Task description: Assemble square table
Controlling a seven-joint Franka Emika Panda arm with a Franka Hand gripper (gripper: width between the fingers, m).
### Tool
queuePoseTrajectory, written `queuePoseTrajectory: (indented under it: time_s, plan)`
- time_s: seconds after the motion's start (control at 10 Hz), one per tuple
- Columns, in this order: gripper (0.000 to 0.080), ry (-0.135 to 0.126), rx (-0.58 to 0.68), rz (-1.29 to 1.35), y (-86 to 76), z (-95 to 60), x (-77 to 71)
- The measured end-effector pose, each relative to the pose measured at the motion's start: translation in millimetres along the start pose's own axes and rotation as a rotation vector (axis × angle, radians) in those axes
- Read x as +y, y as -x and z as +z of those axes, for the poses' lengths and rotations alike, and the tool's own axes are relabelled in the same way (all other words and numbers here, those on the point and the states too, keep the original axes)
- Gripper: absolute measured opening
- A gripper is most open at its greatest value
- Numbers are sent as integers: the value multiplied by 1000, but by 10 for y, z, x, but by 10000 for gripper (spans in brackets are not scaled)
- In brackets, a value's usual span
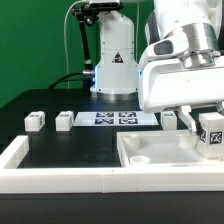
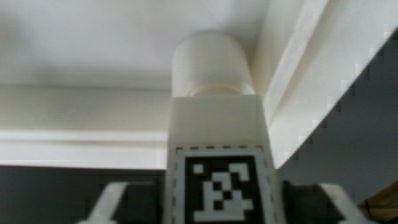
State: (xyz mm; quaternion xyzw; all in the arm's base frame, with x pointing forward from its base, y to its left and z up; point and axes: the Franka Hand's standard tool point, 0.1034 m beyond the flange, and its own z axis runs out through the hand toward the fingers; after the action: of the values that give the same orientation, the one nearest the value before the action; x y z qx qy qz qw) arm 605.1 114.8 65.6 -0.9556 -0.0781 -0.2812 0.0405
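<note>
Leg block (image 2: 217,130), being released by the fingers (image 2: 118,203), stands at the square panel's (image 1: 160,172) corner; next likely needs seating and twisting in.

Rimmed white tabletop (image 1: 175,152) flat on worktop (image 1: 70,146). Leg block (image 1: 35,121), second leg block (image 1: 66,120) loose behind. Tagged leg (image 2: 217,120) upright in opening end effector (image 2: 217,202), at tabletop corner.

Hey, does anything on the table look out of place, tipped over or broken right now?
Nothing stands out. The square tabletop lies flat, the loose table legs sit in a row in line with the marker board, and the gripper is letting go of the fourth leg at a corner of the tabletop.
</note>
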Motion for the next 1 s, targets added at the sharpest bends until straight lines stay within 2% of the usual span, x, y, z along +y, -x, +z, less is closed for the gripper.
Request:
queuePoseTrajectory:
  time_s: [0.1,0.2,0.3,0.6,1.0]
  plan:
    - [495,0,0,0,1,0,0]
    - [600,0,0,0,2,1,0]
    - [636,0,-1,0,5,3,0]
    - [647,-1,-4,0,3,-1,-2]
    - [649,-9,-20,-2,-267,-259,7]
